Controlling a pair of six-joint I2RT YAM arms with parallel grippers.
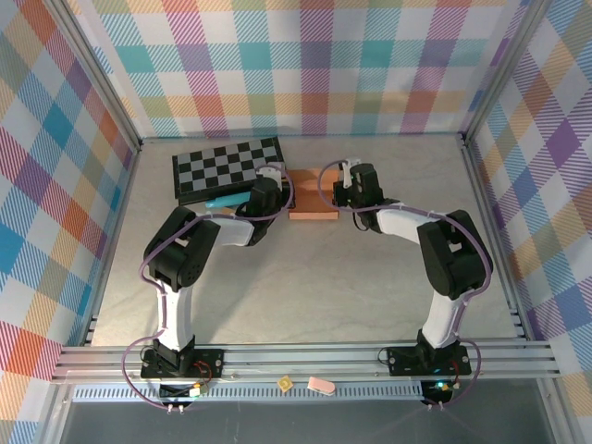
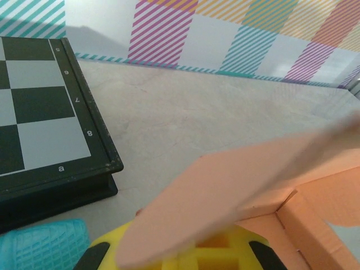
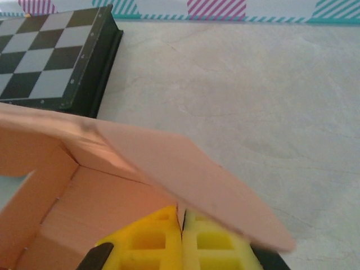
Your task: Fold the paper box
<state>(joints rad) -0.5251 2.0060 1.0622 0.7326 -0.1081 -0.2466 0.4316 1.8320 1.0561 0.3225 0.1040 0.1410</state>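
In the top view, both arms reach from the bases at the bottom edge towards mid-frame across the table [image 1: 305, 296]. There the paper box [image 1: 313, 199] lies, partly folded. The right gripper [image 3: 182, 236] has its yellow pads [image 3: 216, 244] closed at a raised flap. The left gripper [image 2: 188, 256] is at the opposite flap, which hides its tips. Beyond, at the upper left, the chessboard [image 1: 227, 165] sits near the box.

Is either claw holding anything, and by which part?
Cannot be told: left claw and right claw are shut, tips hidden by paper box flaps; gripped or merely pushed is unclear.
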